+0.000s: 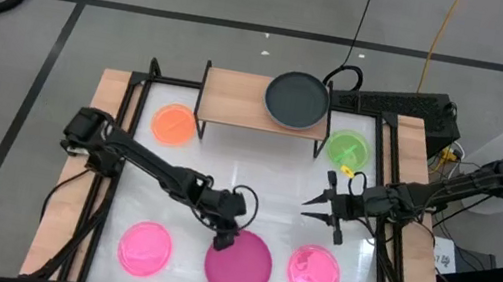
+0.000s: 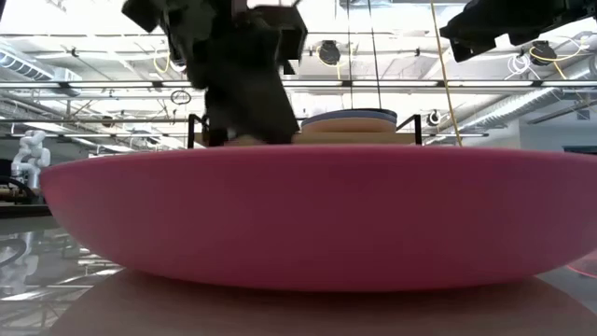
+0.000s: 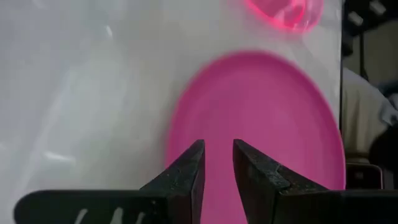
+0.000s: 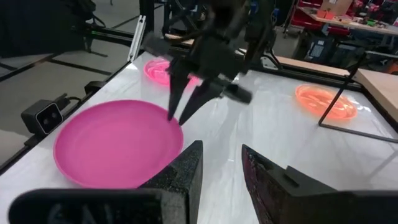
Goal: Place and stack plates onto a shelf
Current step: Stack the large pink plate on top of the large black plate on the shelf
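The left gripper (image 1: 225, 239) hangs with its fingers parted a little and gripping nothing, their tips poised right at the far rim of the magenta plate (image 1: 239, 264), apparently lined up to pinch that edge. The plate lies flat on the white table, near its front edge. Just beyond the plate on either side sit two hot-pink plates (image 1: 145, 248) (image 1: 314, 271). Farther off, past the gripper, stands the shelf (image 1: 238, 98) with a black plate (image 1: 296, 100) on top; an orange plate (image 1: 174, 124) and green plate (image 1: 346, 148) flank its legs. The right gripper (image 1: 326, 214) waits to the side, fingers slightly apart, empty.
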Controlling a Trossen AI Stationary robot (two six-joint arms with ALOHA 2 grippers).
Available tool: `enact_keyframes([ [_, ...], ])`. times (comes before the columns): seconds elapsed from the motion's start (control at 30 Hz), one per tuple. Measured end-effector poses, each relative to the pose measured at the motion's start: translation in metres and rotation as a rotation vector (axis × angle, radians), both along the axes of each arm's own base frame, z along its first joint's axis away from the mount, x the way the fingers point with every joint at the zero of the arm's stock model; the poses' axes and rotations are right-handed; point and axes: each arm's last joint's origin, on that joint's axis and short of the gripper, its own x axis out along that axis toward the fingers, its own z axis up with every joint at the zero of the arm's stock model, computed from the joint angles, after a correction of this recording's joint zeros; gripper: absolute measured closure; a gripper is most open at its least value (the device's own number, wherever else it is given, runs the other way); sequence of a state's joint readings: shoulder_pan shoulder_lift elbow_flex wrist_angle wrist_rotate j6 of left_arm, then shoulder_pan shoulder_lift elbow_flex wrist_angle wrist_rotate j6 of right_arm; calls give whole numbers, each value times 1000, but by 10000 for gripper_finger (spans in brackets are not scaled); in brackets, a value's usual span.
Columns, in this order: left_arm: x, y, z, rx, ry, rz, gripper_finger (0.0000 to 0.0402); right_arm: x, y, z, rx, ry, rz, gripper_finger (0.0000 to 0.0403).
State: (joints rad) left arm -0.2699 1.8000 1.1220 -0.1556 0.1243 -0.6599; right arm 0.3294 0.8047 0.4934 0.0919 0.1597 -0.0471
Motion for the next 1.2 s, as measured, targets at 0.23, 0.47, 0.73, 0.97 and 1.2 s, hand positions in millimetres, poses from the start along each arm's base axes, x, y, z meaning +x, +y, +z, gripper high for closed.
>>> enact_keyframes([
  [0.23, 0, -1, -16, -26, 96, 27, 314, 0, 0, 0, 10, 0, 0, 309],
  [0.47, -4, 2, -19, 21, 148, 57, 314, 0, 0, 0, 17, 1, -2, 309],
  [0.73, 0, 1, -34, 14, 173, 80, 314, 0, 0, 0, 19, 0, -1, 309],
  [0.97, 3, 0, -52, 9, 225, 74, 314, 0, 0, 0, 19, -1, -1, 309],
  [1.2, 2, 0, -49, 23, 206, 38, 361, 0, 0, 0, 19, -1, -1, 309],
])
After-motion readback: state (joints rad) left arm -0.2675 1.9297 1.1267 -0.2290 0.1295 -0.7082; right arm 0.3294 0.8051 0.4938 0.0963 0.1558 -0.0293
